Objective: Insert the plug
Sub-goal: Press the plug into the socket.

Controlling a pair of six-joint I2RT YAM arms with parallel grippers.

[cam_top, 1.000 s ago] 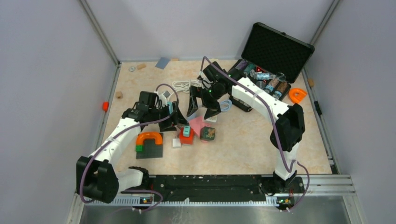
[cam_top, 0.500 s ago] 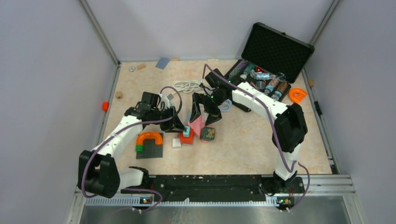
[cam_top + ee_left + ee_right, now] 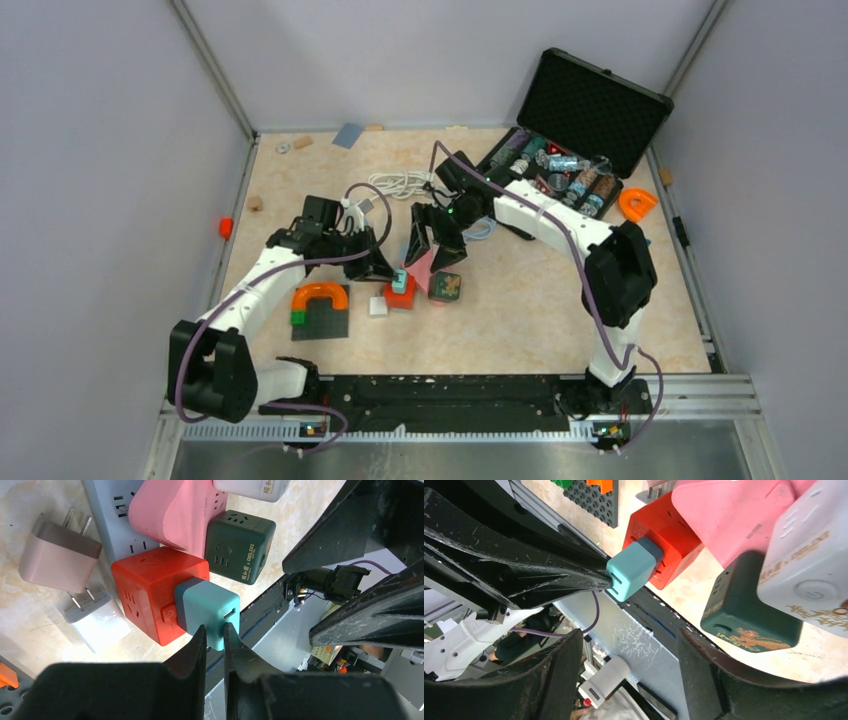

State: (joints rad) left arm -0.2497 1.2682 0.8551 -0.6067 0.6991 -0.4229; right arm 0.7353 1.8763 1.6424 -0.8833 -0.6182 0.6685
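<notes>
From where I stood, the teal plug (image 3: 207,612) sat against one face of the red socket cube (image 3: 150,587), its grey collar flush to the cube with no prongs showing, so it looked pushed home or close to it. The left gripper (image 3: 214,630) had its fingers drawn together to a narrow slit, holding nothing, with the tips set against the plug's outer end. To me that read as a way to press with one blunt point rather than pinch. The right gripper (image 3: 433,240) hung spread wide just above the pink cube (image 3: 175,510) and the white cube (image 3: 809,555), gripping nothing. I took it as ready to brace the cluster against the push. The green cube (image 3: 240,545) stood beside the red one, and two loose adapters (image 3: 60,555) lay near the grey power strip (image 3: 107,510).
</notes>
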